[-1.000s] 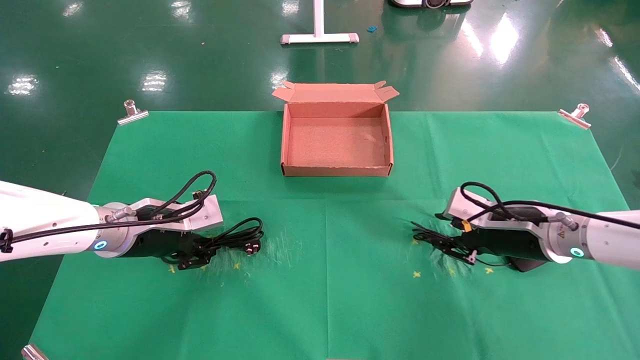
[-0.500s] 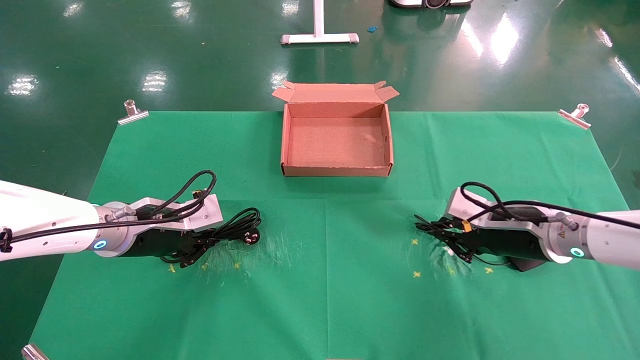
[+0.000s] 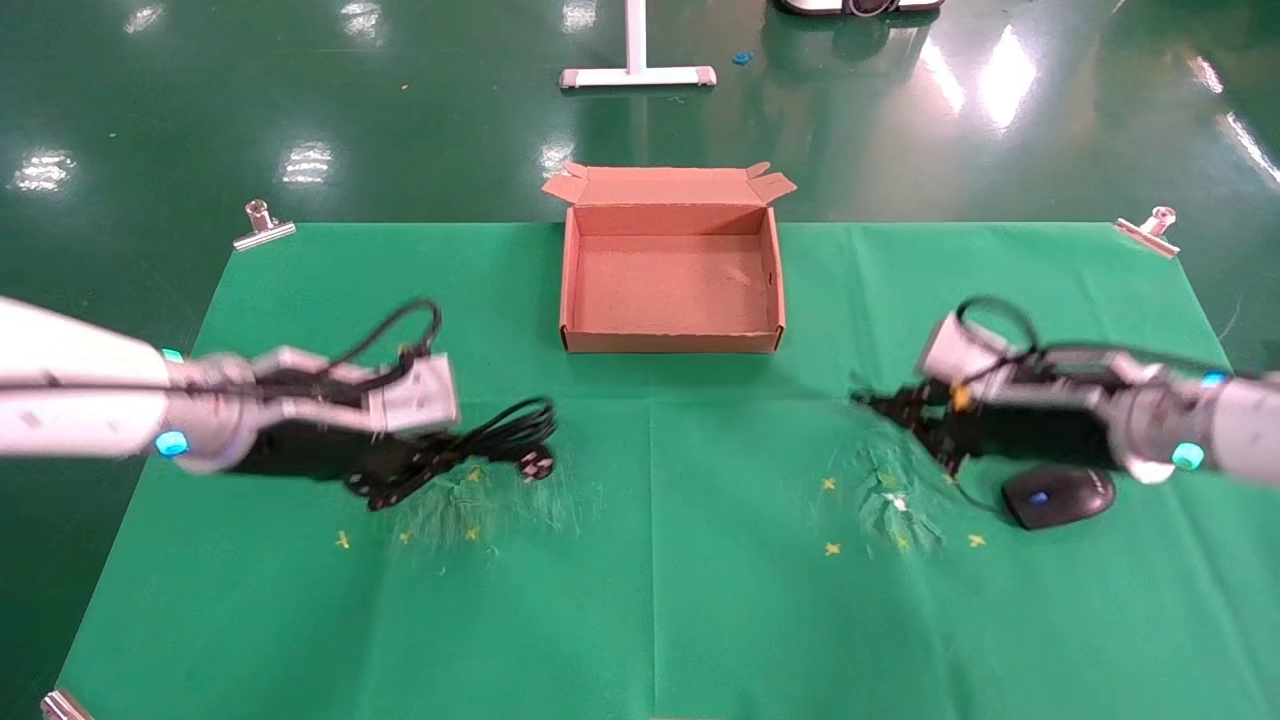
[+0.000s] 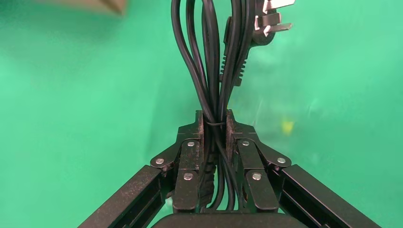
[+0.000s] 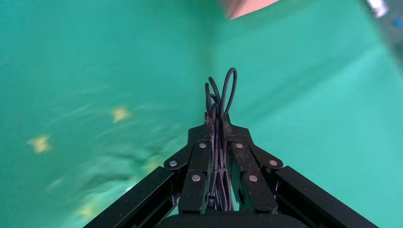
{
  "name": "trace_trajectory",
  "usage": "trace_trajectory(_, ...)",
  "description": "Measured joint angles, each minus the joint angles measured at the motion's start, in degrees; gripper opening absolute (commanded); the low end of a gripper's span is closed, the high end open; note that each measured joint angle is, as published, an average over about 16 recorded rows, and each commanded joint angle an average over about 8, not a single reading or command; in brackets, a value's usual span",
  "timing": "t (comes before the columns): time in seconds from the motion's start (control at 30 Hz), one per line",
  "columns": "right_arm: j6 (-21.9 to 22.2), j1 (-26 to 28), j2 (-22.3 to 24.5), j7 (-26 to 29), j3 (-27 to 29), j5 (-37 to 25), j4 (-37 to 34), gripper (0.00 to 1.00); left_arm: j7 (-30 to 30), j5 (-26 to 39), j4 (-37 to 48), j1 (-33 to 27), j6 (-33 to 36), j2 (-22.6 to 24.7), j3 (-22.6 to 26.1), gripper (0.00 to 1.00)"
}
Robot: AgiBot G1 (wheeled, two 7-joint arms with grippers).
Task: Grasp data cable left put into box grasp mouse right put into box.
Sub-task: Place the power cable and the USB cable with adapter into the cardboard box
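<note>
The brown cardboard box [image 3: 670, 341] stands open and empty at the far middle of the green cloth. My left gripper [image 3: 415, 468] [image 4: 215, 118] is shut on the bundled power cable [image 3: 500, 438] [image 4: 209, 57]. The cable's loops and pronged plug [image 3: 537, 465] [image 4: 272, 21] hang out ahead of the fingertips, toward the middle. My right gripper [image 3: 915, 415] [image 5: 216, 121] is shut on the mouse's thin bundled cord [image 5: 222, 92]. The black mouse [image 3: 1058, 495], blue spot up, sits below the right wrist on its cord. I cannot tell whether it touches the cloth.
Metal clips [image 3: 265, 226] [image 3: 1148, 232] pin the cloth's far corners. A white stand base [image 3: 638, 75] is on the floor behind the box. Small yellow marks [image 3: 832, 548] dot the cloth near both grippers. A box corner shows in the right wrist view [image 5: 247, 5].
Both arms have risen and moved toward the far side. The power cable has lifted with the left gripper. The mouse, hidden under the right wrist before, has come into view.
</note>
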Motion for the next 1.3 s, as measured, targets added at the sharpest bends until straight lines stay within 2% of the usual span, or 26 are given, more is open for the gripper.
trace_trajectory(0.2,0.83,7.6,-1.38,1.72,1.9,0.4,-4.72,0.0,3.05,0.54,2.83,-3.05,-4.6,4.44,-0.7,0.0)
trace_trajectory(0.37,2.14,14.39,-2.77,2.3,3.41,0.47,-9.5,0.0,6.55,4.36,9.13,-4.28,-13.33,10.98,-0.18,0.0)
trace_trajectory(0.57,3.59,21.18,-3.7,1.22,4.92,0.71,-15.0,0.0,13.67,7.09,20.38,-5.12,-24.68,19.33,1.26,0.0)
trace_trajectory(0.77,3.98,25.97,-3.88,-1.08,5.92,1.25,-19.66,0.0,20.86,4.28,30.44,-5.96,-32.56,24.4,3.39,0.0)
trace_trajectory(1.0,3.62,29.52,-4.19,-3.88,6.43,1.73,-24.19,0.0,24.63,-2.34,35.94,-6.67,-37.74,26.07,7.54,0.0)
trace_trajectory(1.03,3.51,29.9,-4.27,-4.27,6.45,1.78,-24.75,0.0,24.77,-3.32,36.3,-6.79,-38.2,26.11,8.29,0.07)
trace_trajectory(1.27,2.57,32.05,-5.03,-6.54,6.49,2.17,-28.12,0.0,24.4,-9.0,37.73,-7.81,-40.63,26.17,13.65,0.95)
trace_trajectory(1.3,2.47,32.3,-5.16,-6.8,6.51,2.24,-28.49,0.0,24.33,-9.67,37.82,-7.98,-40.88,26.16,14.37,1.0)
